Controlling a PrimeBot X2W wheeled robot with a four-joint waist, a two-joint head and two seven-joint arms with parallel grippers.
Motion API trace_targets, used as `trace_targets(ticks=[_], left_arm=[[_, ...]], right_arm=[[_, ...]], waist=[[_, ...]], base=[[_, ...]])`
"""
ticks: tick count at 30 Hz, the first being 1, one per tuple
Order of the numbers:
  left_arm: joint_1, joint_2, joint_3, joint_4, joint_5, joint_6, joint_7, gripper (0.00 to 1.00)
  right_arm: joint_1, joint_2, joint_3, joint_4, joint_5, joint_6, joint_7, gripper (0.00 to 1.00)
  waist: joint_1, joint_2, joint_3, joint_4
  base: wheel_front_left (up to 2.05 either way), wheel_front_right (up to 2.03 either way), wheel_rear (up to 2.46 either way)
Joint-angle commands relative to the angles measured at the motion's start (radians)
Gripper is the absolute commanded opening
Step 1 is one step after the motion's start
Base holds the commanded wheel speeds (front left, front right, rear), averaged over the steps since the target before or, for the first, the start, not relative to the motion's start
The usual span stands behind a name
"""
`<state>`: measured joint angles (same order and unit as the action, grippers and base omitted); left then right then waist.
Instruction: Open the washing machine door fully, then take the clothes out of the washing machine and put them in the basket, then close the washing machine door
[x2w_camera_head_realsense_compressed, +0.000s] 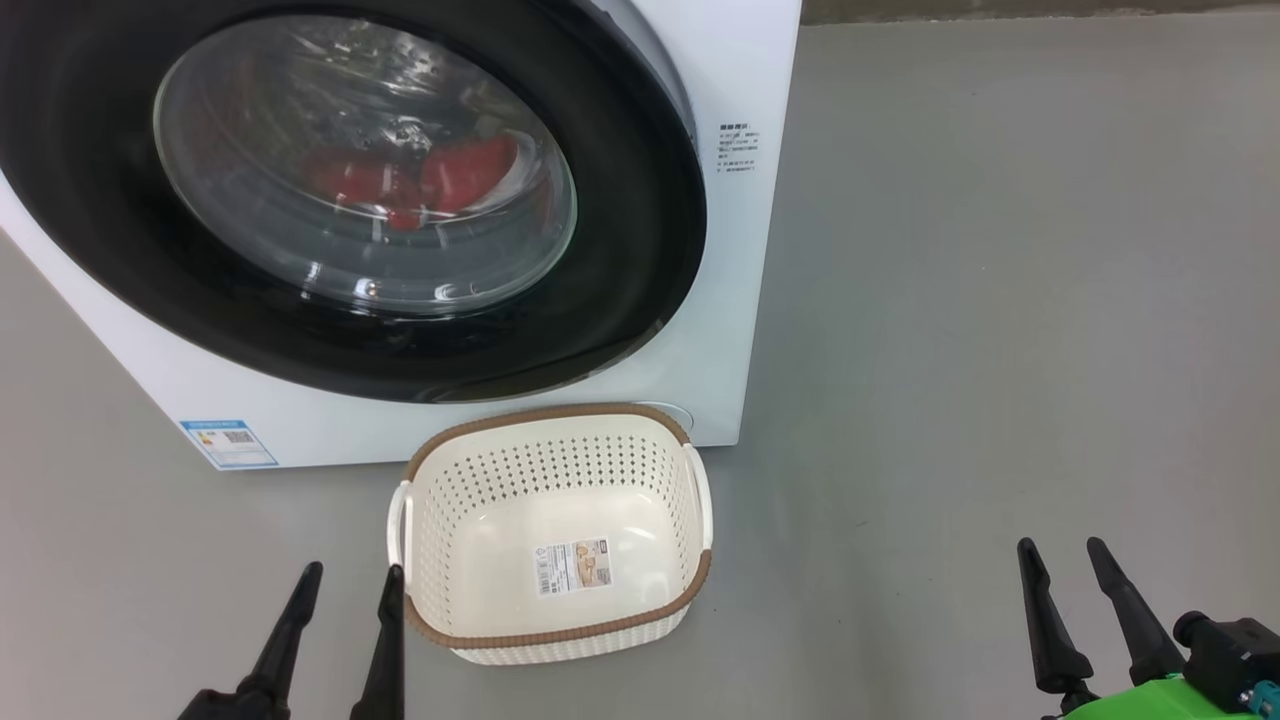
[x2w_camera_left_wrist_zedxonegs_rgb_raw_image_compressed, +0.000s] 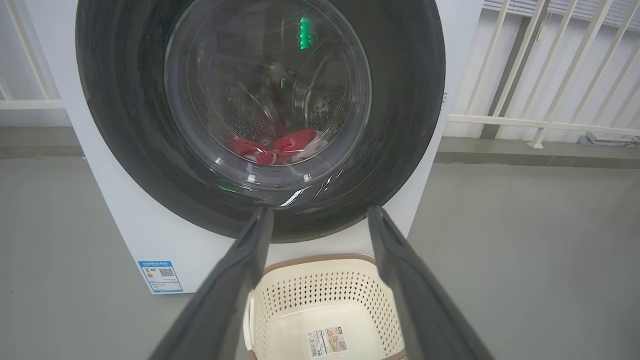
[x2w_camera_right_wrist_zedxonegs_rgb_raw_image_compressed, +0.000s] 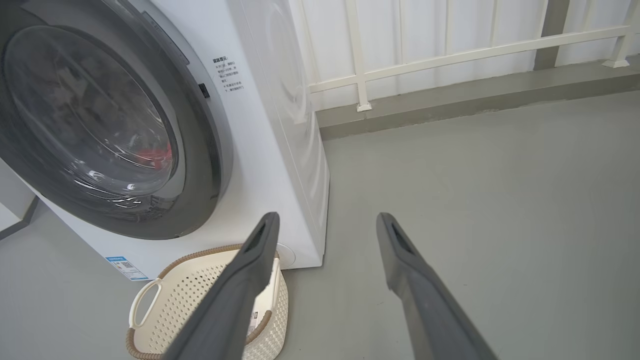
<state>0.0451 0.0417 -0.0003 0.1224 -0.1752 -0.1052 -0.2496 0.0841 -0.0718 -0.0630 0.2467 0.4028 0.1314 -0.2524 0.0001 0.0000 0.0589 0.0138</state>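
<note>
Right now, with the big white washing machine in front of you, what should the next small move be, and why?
Probably raise the right gripper toward the right edge of the round black-rimmed glass washing machine door: it looks shut, the red fabric clothes lie behind its glass, and the cream perforated plastic basket stands empty.

red clothes (x2w_camera_head_realsense_compressed: 440, 180), cream perforated basket (x2w_camera_head_realsense_compressed: 560, 470)
</note>
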Motion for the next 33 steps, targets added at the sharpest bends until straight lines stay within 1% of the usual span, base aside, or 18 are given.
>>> trace_targets(ticks=[1, 2, 3, 4, 5, 6, 7, 10, 12, 16, 19, 26, 29, 33], left_arm=[[-0.013, 0.009, 0.027, -0.021, 0.007, -0.002, -0.012, 1.0], [-0.014, 0.009, 0.027, -0.021, 0.008, -0.002, -0.012, 1.0], [-0.015, 0.009, 0.027, -0.02, 0.008, -0.002, -0.012, 1.0], [-0.015, 0.009, 0.026, -0.02, 0.008, -0.002, -0.012, 1.0], [-0.016, 0.009, 0.026, -0.02, 0.008, -0.002, -0.012, 1.0], [-0.016, 0.009, 0.026, -0.02, 0.008, -0.002, -0.012, 1.0], [-0.017, 0.009, 0.026, -0.019, 0.008, -0.003, -0.012, 1.0], [-0.02, 0.009, 0.024, -0.02, 0.005, -0.003, -0.012, 1.0], [-0.025, 0.009, 0.018, -0.021, 0.003, -0.003, -0.012, 1.0], [-0.04, 0.009, 0.001, -0.022, -0.003, -0.003, -0.012, 1.0], [-0.054, 0.009, -0.019, -0.023, -0.012, -0.001, -0.012, 1.0], [-0.111, 0.009, -0.082, -0.026, -0.052, 0.008, -0.012, 1.0], [-0.137, 0.009, -0.102, -0.022, -0.063, 0.009, -0.012, 1.0], [-0.17, 0.009, -0.12, -0.014, -0.075, 0.008, -0.012, 1.0]], right_arm=[[-0.016, -0.011, 0.01, -0.03, -0.018, -0.001, -0.009, 1.0], [-0.018, -0.01, 0.011, -0.032, -0.018, -0.001, -0.009, 1.0], [-0.02, -0.008, 0.013, -0.034, -0.017, -0.001, -0.009, 0.94], [-0.023, -0.006, 0.016, -0.037, -0.014, -0.001, -0.009, 0.51], [-0.026, -0.004, 0.019, -0.039, -0.01, -0.001, -0.009, 0.29], [-0.026, -0.004, 0.019, -0.039, -0.01, -0.001, -0.009, 0.29], [-0.031, -0.003, 0.024, -0.042, -0.005, -0.001, -0.009, 0.0], [-0.06, 0.004, 0.032, -0.053, 0.038, -0.001, -0.009, 0.0], [-0.092, 0.008, 0.043, -0.059, 0.087, -0.001, -0.009, 0.0], [-0.186, 0.015, 0.059, -0.068, 0.199, -0.001, -0.009, 0.0], [-0.273, 0.016, 0.082, -0.067, 0.252, -0.001, -0.009, 0.0], [-0.491, -0.014, 0.135, -0.033, 0.298, -0.001, -0.009, 0.0], [-0.574, -0.034, 0.16, -0.008, 0.352, -0.001, -0.009, 0.0], [-0.679, -0.077, 0.215, 0.029, 0.463, -0.001, -0.009, 0.0]], waist=[[0.0, 0.0, 0.002, 0.002], [0.0, 0.0, 0.003, 0.002], [0.0, 0.0, 0.004, 0.003], [0.0, 0.0, 0.005, 0.004], [0.0, 0.0, 0.006, 0.005], [0.0, 0.0, 0.006, 0.005], [0.0, 0.0, 0.007, 0.006], [0.0, 0.0, 0.012, 0.008], [0.0, 0.0, 0.019, 0.011], [0.0, 0.0, 0.039, 0.02], [0.0, 0.0, 0.059, 0.032], [0.0, 0.0, 0.132, 0.081], [0.0, 0.0, 0.169, 0.107], [0.0, 0.0, 0.219, 0.136]], base=[[0.0, 0.0, 0.0], [0.0, 0.0, 0.0], [0.0, 0.0, 0.0], [0.0, 0.0, 0.0], [0.0, 0.0, 0.0], [0.0, 0.0, 0.0], [0.0, 0.0, 0.0], [0.0, 0.0, 0.0], [0.0, 0.0, 0.0], [0.0, 0.0, 0.0], [0.0, 0.0, 0.0], [0.0, 0.0, 0.0], [0.0, 0.0, 0.0], [0.0, 0.0, 0.0]])
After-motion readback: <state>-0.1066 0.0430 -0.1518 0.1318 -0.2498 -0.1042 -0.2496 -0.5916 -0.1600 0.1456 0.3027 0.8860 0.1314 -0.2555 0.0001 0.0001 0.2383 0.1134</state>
